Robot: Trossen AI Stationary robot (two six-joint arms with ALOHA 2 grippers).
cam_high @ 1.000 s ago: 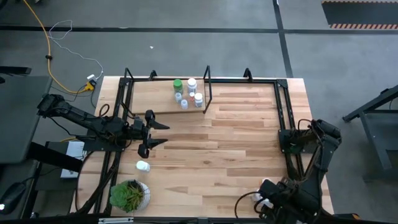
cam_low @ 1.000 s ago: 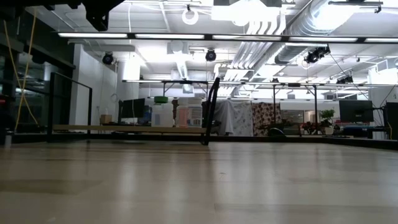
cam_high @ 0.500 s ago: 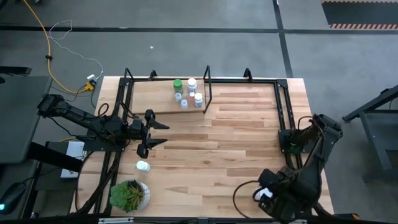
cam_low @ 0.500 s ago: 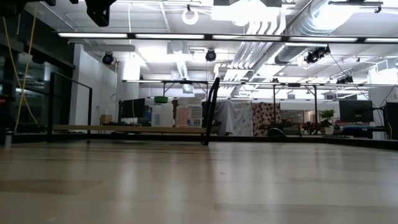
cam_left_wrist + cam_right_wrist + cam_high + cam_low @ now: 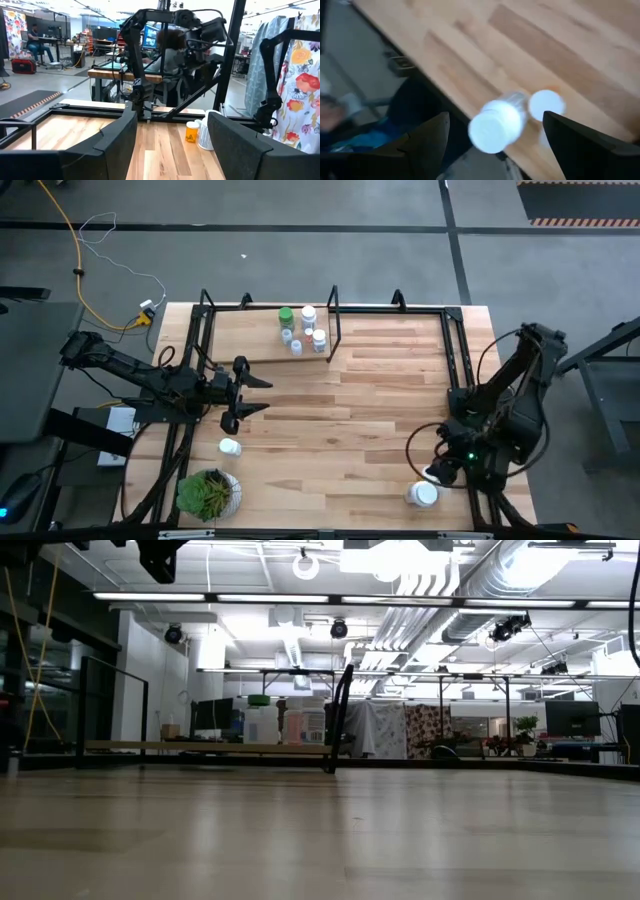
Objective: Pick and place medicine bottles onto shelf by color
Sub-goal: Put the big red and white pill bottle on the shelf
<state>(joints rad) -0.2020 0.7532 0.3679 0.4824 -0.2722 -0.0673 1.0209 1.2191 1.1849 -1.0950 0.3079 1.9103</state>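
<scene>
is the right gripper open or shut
Open. In the right wrist view the two dark fingers stand wide apart with nothing between them, above two white bottles near the table edge.

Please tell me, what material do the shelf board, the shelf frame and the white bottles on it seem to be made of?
The shelf board looks like light, matte wood, with visible plank grain. Its frame seems to be thin black metal rod, judging by its slim, straight posts. The white bottles are probably plastic, smooth and opaque, though they are too small to be sure.
</scene>
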